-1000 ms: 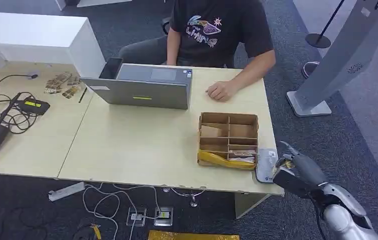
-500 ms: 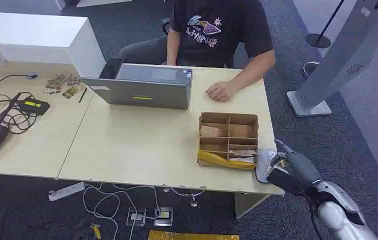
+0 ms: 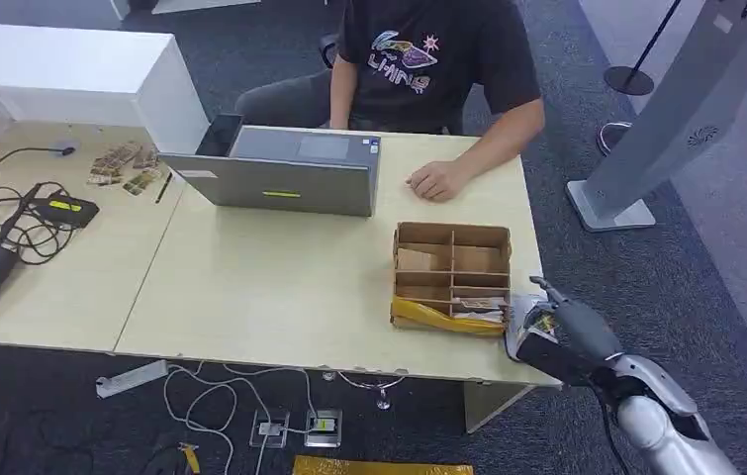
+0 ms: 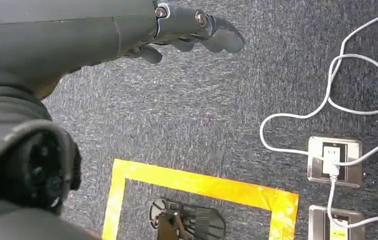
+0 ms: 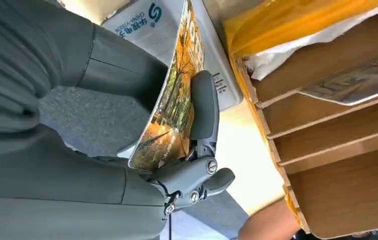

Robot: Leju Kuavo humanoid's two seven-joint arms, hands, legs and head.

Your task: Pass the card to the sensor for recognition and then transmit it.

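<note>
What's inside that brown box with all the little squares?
The cardboard box has compartments. One near the right hand holds a picture card; another holds a brown piece. Yellow tape wraps its front edge, hiding what lies behind it.

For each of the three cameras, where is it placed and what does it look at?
Head view: high on the body, facing down at the table; right hand shows.
Left wrist view: behind the left hand, facing carpet and yellow tape.
Right wrist view: behind the right hand, which holds the card.
Shared: head and right wrist views show the box.
</note>
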